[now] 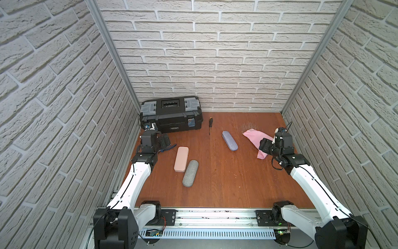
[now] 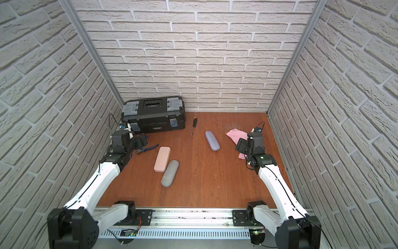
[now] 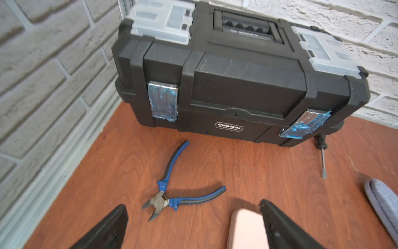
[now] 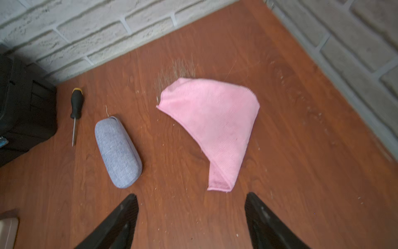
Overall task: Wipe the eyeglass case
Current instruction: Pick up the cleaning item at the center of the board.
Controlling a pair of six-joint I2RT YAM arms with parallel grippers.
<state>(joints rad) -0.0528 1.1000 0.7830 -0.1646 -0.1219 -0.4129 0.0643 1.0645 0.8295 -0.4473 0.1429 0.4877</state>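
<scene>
Three eyeglass cases (image 1: pixel 181 159) (image 1: pixel 190 173) (image 1: pixel 229 140), one pink cloth (image 1: pixel 253 135)

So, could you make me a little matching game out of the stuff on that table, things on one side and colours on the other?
Things:
1. cloth
2. pliers
3. screwdriver
4. toolbox

Colours:
A. black body with clear lid compartments
B. pink
C. blue and black handles
D. black handle with a yellow cap

Pairs: 1-B, 2-C, 3-D, 4-A
</scene>
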